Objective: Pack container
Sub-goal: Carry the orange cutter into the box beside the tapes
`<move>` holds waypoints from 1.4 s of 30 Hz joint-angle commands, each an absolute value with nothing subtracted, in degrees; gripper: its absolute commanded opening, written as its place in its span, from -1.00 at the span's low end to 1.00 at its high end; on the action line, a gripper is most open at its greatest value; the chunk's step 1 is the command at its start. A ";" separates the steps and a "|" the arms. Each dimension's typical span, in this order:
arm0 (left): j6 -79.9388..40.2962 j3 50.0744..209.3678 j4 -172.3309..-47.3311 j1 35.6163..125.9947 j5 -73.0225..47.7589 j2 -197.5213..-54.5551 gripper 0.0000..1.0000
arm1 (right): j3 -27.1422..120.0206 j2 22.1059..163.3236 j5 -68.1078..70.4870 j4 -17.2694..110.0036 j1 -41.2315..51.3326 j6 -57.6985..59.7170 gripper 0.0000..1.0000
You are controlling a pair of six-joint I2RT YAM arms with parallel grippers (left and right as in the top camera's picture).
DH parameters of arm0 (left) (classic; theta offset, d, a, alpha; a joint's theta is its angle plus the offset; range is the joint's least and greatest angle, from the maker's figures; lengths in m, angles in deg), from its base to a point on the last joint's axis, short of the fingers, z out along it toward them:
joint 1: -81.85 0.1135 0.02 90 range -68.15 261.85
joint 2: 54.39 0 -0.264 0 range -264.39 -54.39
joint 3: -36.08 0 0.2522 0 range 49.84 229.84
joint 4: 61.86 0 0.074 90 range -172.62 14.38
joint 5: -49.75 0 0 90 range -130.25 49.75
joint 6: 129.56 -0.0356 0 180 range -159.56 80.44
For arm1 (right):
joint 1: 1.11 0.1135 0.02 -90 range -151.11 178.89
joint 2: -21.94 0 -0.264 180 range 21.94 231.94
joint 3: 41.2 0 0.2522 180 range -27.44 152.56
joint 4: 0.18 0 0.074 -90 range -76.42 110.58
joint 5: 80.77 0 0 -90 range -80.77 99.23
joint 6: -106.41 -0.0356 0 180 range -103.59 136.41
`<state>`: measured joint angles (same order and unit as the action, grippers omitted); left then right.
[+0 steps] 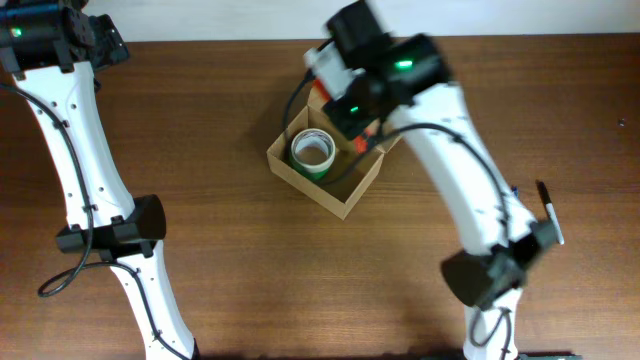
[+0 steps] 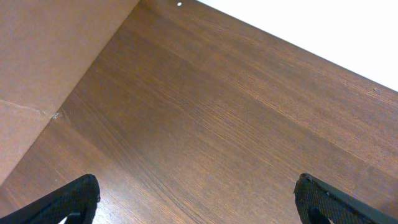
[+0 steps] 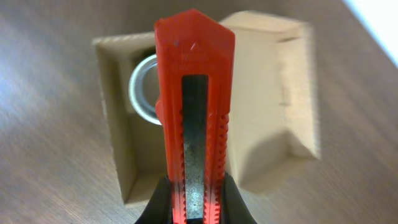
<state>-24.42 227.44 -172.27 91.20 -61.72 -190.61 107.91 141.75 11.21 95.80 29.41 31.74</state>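
Right end effector [image 3: 196, 200] clamps orange cutter [image 3: 194, 93] above open container [image 3: 115, 155], apparently to drop it beside the tape roll [image 3: 140, 93]; left end effector [image 2: 196, 196] wide open, empty.

Matt brown cardboard container [image 1: 300, 183]; orange plastic knife [image 3: 194, 74]; wood-grain table [image 2: 217, 124].

In the brown cardboard box [image 1: 305, 187], a green-and-white tape roll [image 1: 296, 150] blocked 10 o'clock; an orange plastic knife [image 3: 194, 74] overhung 1 o'clock; 4 o'clock floor lay free
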 commanded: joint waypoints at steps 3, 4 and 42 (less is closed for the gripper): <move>-25.10 227.95 -172.29 91.40 -62.12 -189.04 1.00 | 108.70 150.19 10.49 95.64 33.04 37.20 -0.93; -25.10 227.95 -172.29 91.40 -62.12 -189.04 1.00 | 108.70 151.83 10.21 95.51 33.06 37.20 -0.93; -25.10 227.95 -172.29 91.40 -62.14 -189.04 1.00 | 99.85 159.48 1.20 94.09 32.99 36.77 -0.92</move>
<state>-24.44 227.44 -172.27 91.20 -61.72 -190.61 101.53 158.73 2.23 94.70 32.95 36.59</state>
